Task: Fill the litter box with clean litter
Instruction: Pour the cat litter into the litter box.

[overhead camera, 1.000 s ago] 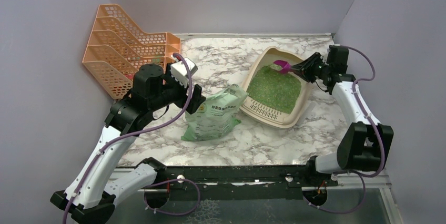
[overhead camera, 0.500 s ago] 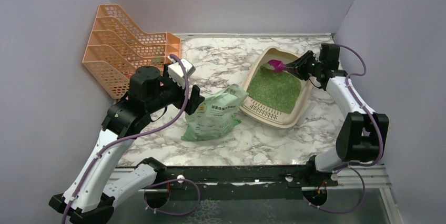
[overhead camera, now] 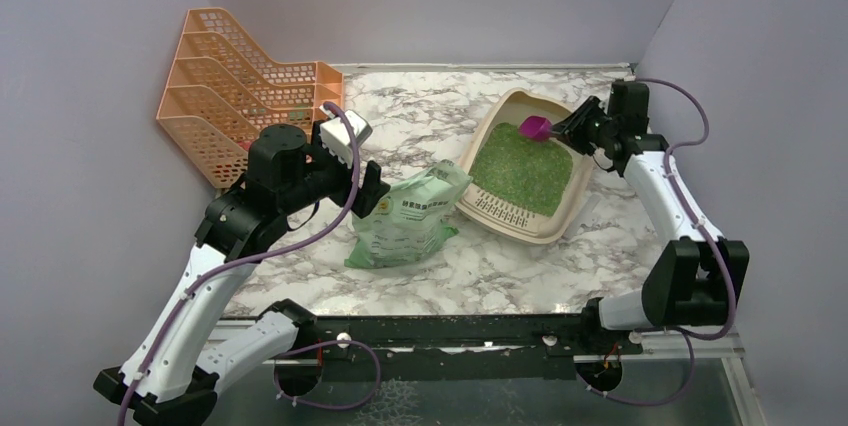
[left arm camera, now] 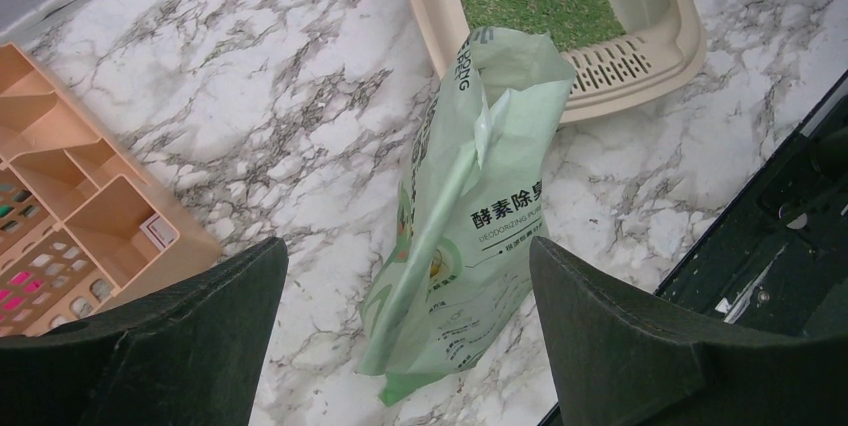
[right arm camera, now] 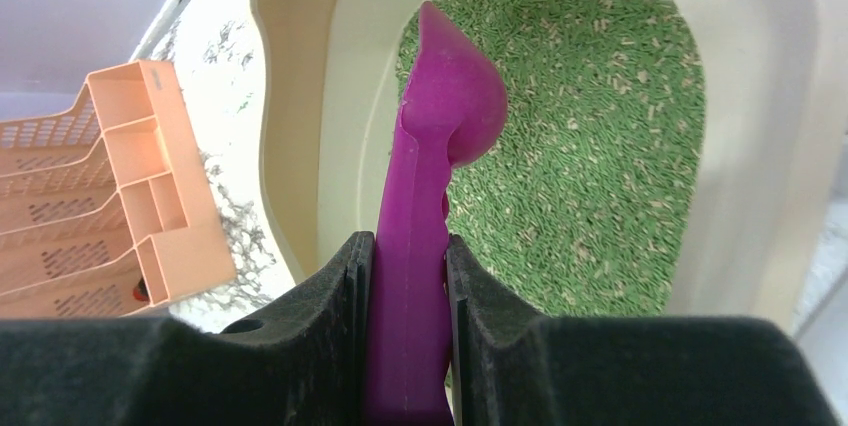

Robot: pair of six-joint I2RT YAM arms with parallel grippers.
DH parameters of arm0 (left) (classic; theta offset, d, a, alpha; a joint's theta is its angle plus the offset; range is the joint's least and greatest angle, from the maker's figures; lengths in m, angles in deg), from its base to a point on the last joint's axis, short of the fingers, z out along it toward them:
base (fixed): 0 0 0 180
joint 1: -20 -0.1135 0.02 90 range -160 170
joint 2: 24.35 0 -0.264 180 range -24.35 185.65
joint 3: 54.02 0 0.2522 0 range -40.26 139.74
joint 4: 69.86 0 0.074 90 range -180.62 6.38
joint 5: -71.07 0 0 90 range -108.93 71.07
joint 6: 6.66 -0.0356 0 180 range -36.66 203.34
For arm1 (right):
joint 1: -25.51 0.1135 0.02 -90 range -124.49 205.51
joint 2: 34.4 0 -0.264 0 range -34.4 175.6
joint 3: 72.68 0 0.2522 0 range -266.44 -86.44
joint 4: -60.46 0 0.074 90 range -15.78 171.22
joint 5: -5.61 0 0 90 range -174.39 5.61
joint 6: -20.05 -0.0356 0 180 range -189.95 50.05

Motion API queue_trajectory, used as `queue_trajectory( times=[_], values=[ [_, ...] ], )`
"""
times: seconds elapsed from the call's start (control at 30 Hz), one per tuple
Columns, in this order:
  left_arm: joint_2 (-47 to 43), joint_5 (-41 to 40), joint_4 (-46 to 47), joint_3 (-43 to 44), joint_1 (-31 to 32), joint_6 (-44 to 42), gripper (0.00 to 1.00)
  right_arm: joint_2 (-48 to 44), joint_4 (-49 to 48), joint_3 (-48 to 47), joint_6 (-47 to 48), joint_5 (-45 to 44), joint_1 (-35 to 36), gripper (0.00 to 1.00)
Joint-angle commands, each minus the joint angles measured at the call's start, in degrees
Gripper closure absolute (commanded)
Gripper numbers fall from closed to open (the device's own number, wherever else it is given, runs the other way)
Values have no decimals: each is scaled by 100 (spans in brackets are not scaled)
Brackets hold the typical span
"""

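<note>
My right claw (right arm camera: 410,246) is clamped on the flat handle of the magenta scoop (right arm camera: 440,116), one pad on each side. The handle's lower end is cut off by the edge of my right wrist view. The scoop's bowl points away from me over the far part of the litter box (right arm camera: 290,96). I cannot tell whether it touches the clean litter (right arm camera: 590,146), the green granules that cover the tray floor. From above, the scoop (overhead camera: 535,127) is only a small magenta spot at the box's far end, and the right claw (overhead camera: 570,126) is a dark shape just right of it.

My left claw (left arm camera: 405,246) stands wide apart with nothing between its fingers. It hangs over the pale green bag (left arm camera: 470,236), which lies on the marble bench (overhead camera: 420,111) just left of the litter box (overhead camera: 480,151). In the top view this claw (overhead camera: 372,191) sits against the bag's (overhead camera: 405,221) upper left edge, and I cannot say whether they touch. The bag's top is crumpled, and no view shows whether it is open or what is inside.

The box's slotted lip at its near end shows from above and in the left wrist view, but not in the right wrist view. The orange file rack (overhead camera: 230,86) stands at the far left. All three views show small coloured bits in its compartments, too small to name.
</note>
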Motion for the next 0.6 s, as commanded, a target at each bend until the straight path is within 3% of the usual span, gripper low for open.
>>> queue_trajectory(
  times=[0.0,0.2,0.4,0.57],
  values=[
    [51,16,94,21,10,53,9,-668,627,55,481,-524,20,99],
    [111,102,96,42,15,77,9,-1216,1479,-129,1006,-796,20,99],
    [177,173,148,157,15,187,9,-1663,1677,-120,1465,921,20,99],
    [470,406,191,362,10,453,6,-2069,1823,-270,1454,1516,20,99]
  ],
)
